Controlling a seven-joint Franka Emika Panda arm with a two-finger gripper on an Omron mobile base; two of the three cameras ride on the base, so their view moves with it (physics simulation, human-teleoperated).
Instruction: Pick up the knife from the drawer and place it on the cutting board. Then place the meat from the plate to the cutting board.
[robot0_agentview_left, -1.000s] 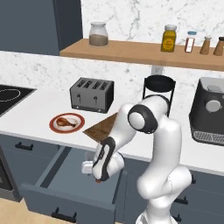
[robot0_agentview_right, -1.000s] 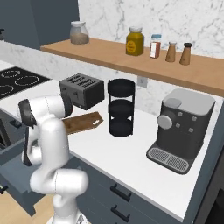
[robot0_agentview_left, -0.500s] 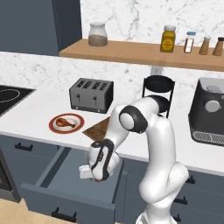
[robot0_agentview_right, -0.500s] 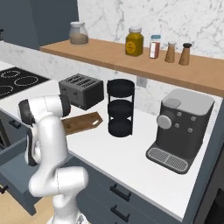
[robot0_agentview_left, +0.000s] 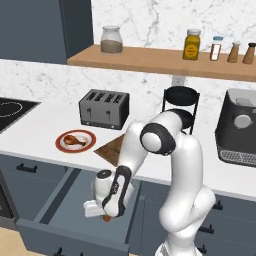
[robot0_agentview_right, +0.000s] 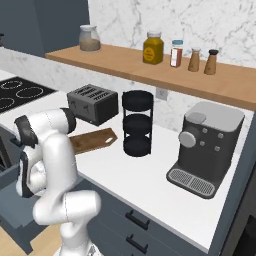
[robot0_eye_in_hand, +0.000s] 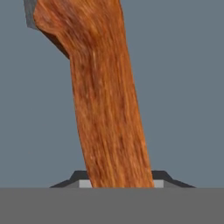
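Gripper (robot0_agentview_left: 104, 216) low inside the open drawer (robot0_agentview_left: 65, 200), just above its grey-blue floor. Finger tips (robot0_eye_in_hand: 162, 180) set on either side of the knife (robot0_eye_in_hand: 105, 100) handle; orange-red handle filling the gap between them, a sliver of grey blade at the far end. Contact not clear enough to tell whether clamped or merely straddling. Cutting board (robot0_agentview_left: 112, 149) lying at the counter edge above the drawer, beside the plate (robot0_agentview_left: 76, 140) with the meat (robot0_agentview_left: 73, 139) on it. Toaster (robot0_agentview_left: 104, 108) behind the plate, black tiered rack (robot0_agentview_right: 137, 123) and coffee machine (robot0_agentview_right: 207, 148) further along.
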